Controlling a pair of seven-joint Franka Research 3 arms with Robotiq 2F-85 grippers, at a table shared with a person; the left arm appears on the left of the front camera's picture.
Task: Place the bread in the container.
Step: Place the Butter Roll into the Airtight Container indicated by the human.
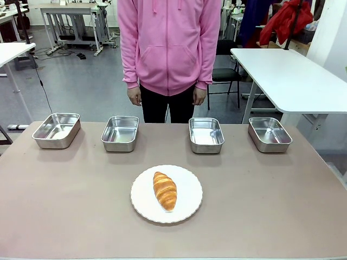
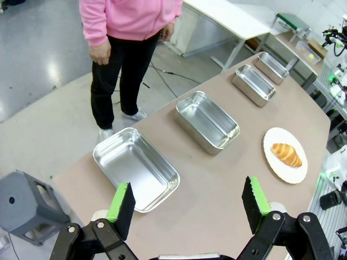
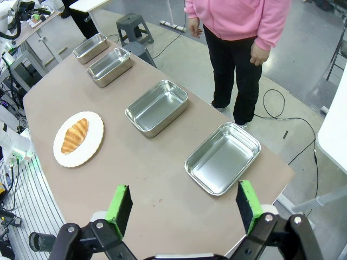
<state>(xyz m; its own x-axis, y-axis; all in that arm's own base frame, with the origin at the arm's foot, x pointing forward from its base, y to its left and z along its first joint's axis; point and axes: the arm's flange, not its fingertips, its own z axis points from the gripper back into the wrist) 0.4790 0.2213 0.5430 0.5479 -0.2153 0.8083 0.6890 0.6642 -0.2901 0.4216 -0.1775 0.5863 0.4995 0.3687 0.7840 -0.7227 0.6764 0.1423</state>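
One bread point(image 1: 165, 190) lies on the white plate point(image 1: 187, 212), mid-surface point(image 1: 65, 216), well apart from the four containers point(image 1: 206, 148). Judged light, soft, flaky and easily crushed: take hold gently across its thick middle. Left gripper point(image 2: 188, 201) and right gripper point(image 3: 183, 201) are both released, holding nothing.

We went over all three views and honestly couldn't read a single word, label, brand or number on anything, near or far. Nothing legible.
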